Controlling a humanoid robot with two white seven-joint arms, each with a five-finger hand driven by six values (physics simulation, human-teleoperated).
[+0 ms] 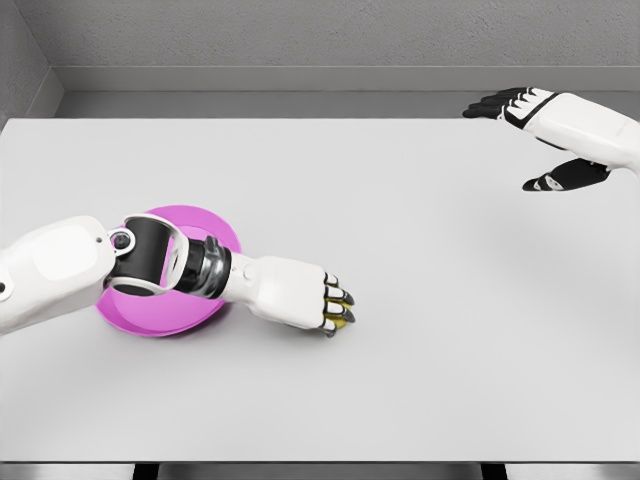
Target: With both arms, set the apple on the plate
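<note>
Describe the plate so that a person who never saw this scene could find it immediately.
Look at the large white table, at its left side. There the round, shallow magenta plate lies flat, partly hidden under the robot's left arm. It is the only magenta thing there.

No readable text from my end.
I find no letters, numbers, brands or signs on the table [400,380], the plate [215,228] or either arm's white shell.
</note>
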